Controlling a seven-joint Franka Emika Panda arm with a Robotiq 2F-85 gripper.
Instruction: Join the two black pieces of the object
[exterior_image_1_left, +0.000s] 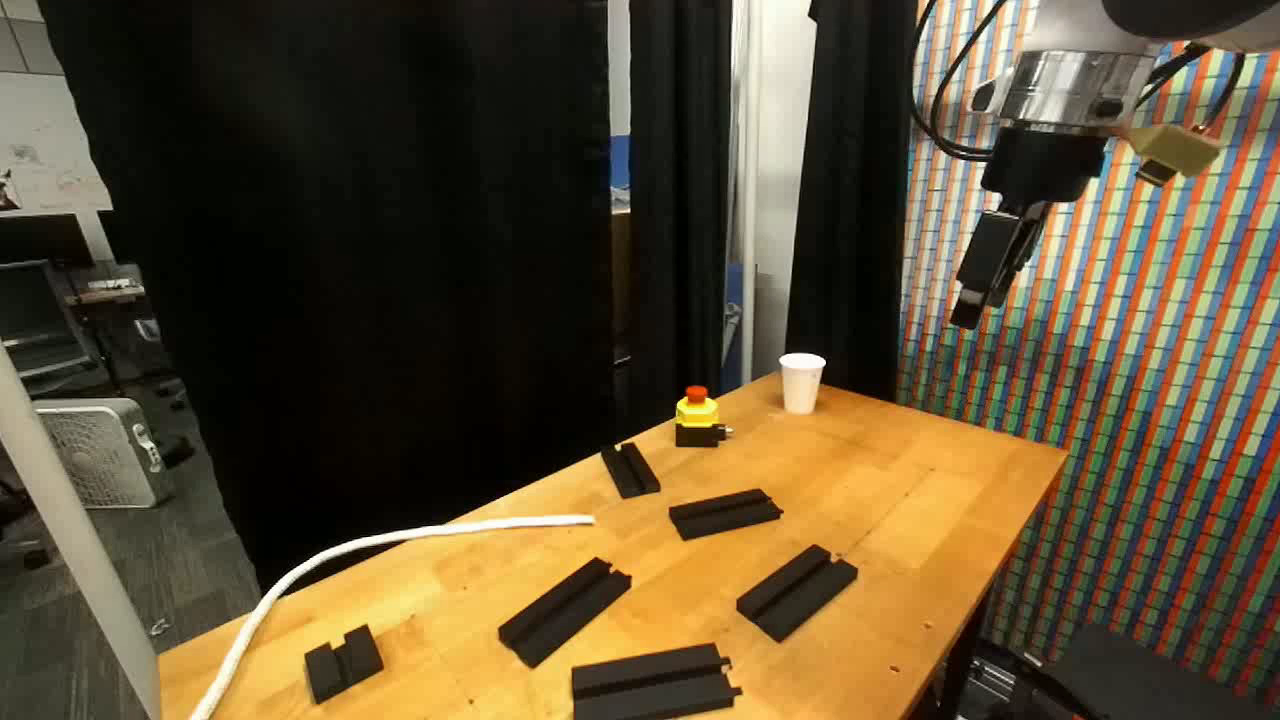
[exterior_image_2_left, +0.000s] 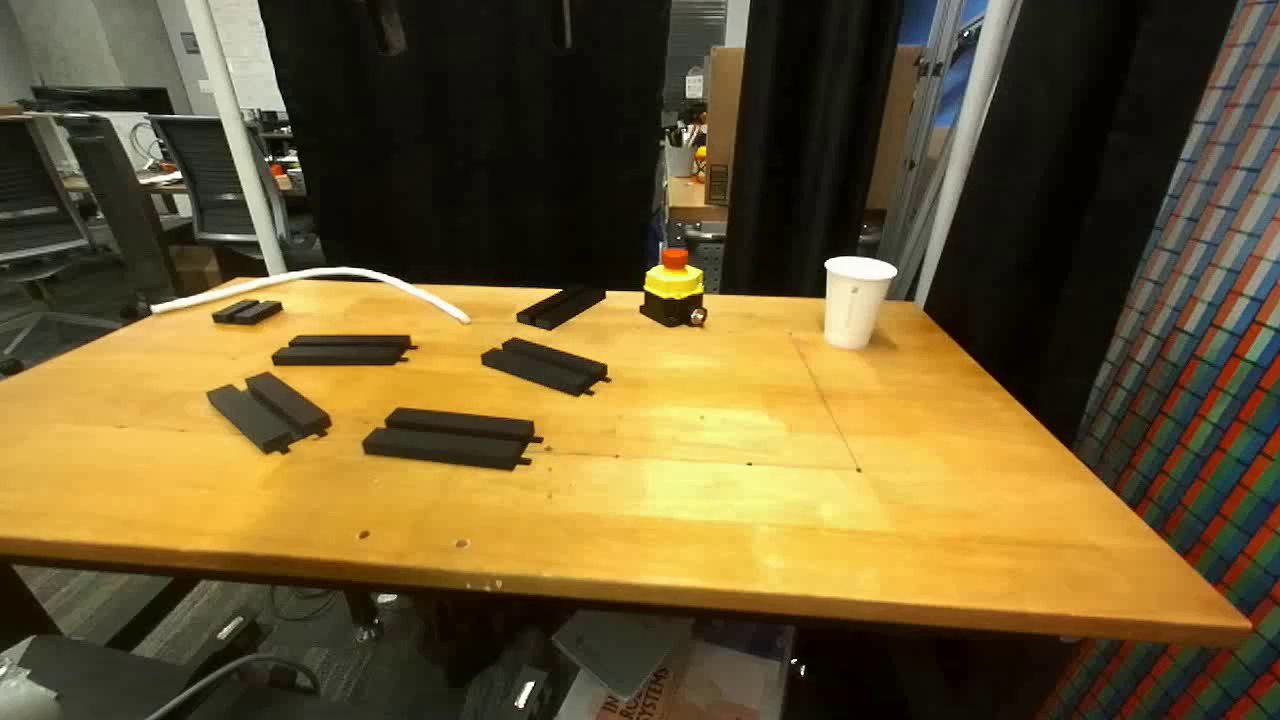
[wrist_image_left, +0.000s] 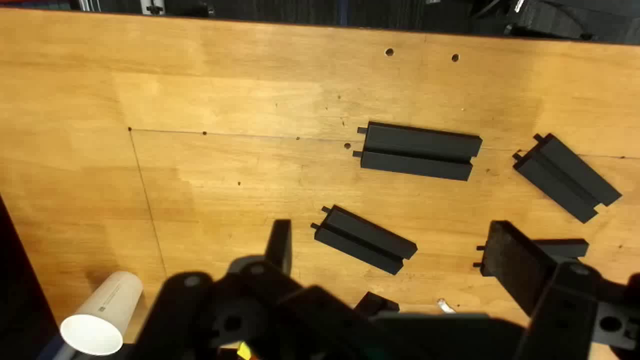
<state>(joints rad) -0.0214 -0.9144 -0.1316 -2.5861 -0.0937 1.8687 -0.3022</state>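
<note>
Several black grooved pieces lie apart on the wooden table, and which two the task means cannot be told. Seen from the wrist, a piece (wrist_image_left: 375, 231) with two small pegs lies below and between the fingers. Farther up are a longer piece (wrist_image_left: 422, 140) and an angled piece (wrist_image_left: 580, 167). One finger partly covers another piece (wrist_image_left: 567, 246); the gripper body hides most of one more (wrist_image_left: 376, 304). A short notched piece (exterior_image_1_left: 344, 663) sits near the table's far end in an exterior view. My gripper (wrist_image_left: 392, 226) hangs high above the table, open and holding nothing.
A white paper cup (exterior_image_2_left: 856, 305) and a yellow-and-red emergency button (exterior_image_2_left: 674, 287) stand along the back edge. A white cable (exterior_image_1_left: 400, 533) curves over the table's other end. Black curtains (exterior_image_1_left: 350, 250) hang behind the wooden table (exterior_image_2_left: 700, 540).
</note>
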